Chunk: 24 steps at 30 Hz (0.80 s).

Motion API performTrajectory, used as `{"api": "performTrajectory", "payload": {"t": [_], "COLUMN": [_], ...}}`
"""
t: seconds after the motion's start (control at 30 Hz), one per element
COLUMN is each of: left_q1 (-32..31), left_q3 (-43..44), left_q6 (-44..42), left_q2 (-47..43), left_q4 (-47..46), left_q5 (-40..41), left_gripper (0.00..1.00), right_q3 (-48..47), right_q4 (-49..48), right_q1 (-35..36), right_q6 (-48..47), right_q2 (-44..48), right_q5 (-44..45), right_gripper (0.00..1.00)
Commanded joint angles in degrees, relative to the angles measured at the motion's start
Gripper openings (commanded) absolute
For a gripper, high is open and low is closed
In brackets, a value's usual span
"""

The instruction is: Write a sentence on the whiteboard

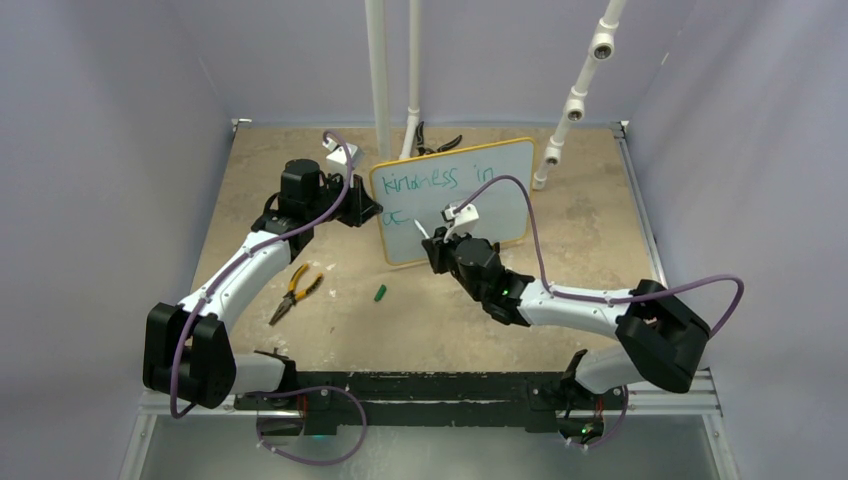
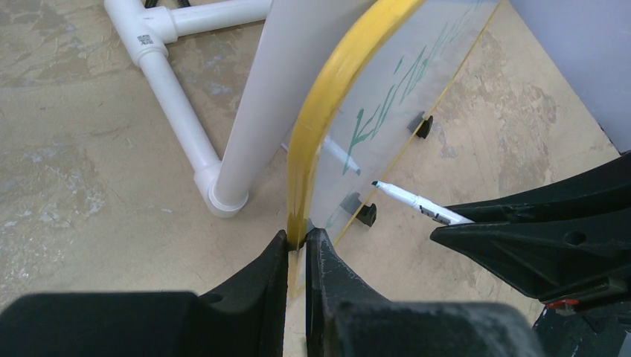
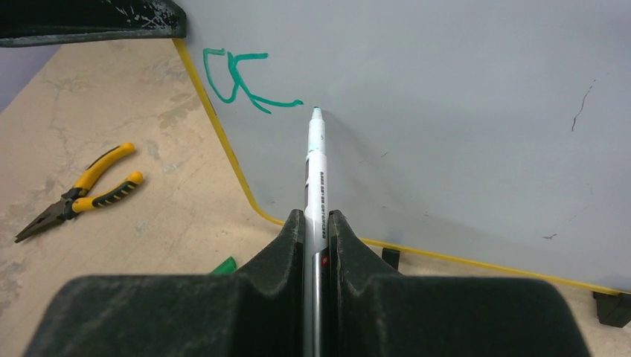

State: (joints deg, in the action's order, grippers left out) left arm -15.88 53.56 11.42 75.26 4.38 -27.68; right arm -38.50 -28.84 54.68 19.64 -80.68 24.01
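One whiteboard (image 1: 490, 215) is stood toward the table's 12 o'clock, its 9 o'clock edge clamped by the left gripper (image 2: 298, 238). One marker pen (image 3: 316, 160) is grasped by the right gripper (image 3: 316, 221), tip beside the sentence (image 3: 234, 53). One yellow pliers (image 1: 294, 292) is seen at the board's 8 o'clock.

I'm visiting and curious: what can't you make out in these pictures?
- Top view: second line of the sentence, too small to read.
- Left wrist view: most lettering on the whiteboard, seen nearly edge-on and cut off by the top edge.
- Right wrist view: the marker's back end, hidden inside the right claw.
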Motion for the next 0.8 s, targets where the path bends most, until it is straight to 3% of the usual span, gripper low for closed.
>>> {"api": "performTrajectory", "payload": {"t": [0.0,0.77], "left_q1": [0.25,0.28], "left_q3": [0.56,0.59], "left_q6": [0.48,0.60], "left_q2": [-0.65,-0.12], "left_q4": [-1.31,-1.39], "left_q5": [2.46,2.46], "left_gripper": [0.00,0.00], "right_q3": [0.09,-4.65], "right_q4": [-4.71,-1.70], "right_q1": [-0.18,-0.18], "right_q6": [-2.27,-1.18], "right_q2": [2.27,-2.34], "right_q5": [-1.64,2.49], "right_gripper": [0.00,0.00]}}
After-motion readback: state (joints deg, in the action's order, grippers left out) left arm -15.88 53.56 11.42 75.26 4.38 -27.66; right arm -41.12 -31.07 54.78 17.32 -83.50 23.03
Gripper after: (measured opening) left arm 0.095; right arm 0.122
